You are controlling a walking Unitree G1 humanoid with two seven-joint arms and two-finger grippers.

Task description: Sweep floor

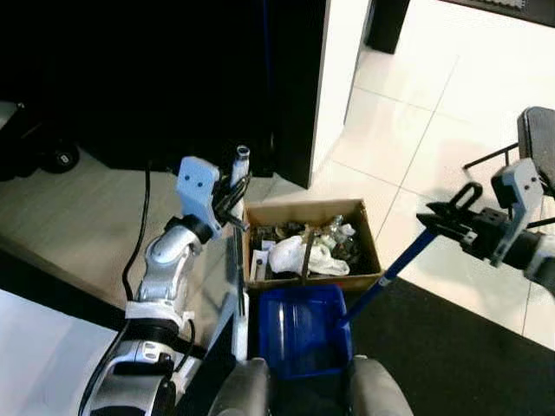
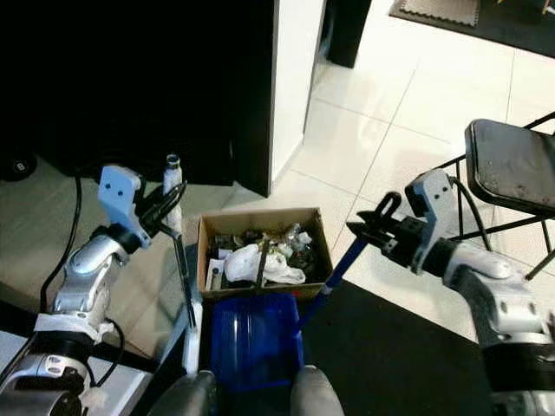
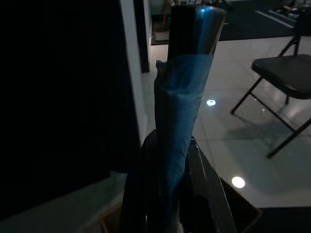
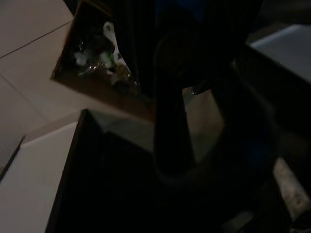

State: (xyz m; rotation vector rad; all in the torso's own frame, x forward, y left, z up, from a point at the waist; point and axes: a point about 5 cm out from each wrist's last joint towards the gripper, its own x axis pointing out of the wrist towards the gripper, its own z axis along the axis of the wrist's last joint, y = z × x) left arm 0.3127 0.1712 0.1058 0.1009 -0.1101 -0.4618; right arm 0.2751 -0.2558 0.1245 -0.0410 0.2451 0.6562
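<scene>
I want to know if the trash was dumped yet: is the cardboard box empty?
No, the cardboard box holds white crumpled paper and other litter, just beyond the blue dustpan.

**Gloss, card and plastic**

The floor tiles (image 2: 408,113) are pale and glossy, catching lamp glare. The box (image 1: 310,212) looks like matt brown cardboard. The dustpan (image 1: 303,334) is smooth blue plastic. The broom handle (image 3: 197,29) shines like metal, wrapped in matt blue tape.
</scene>
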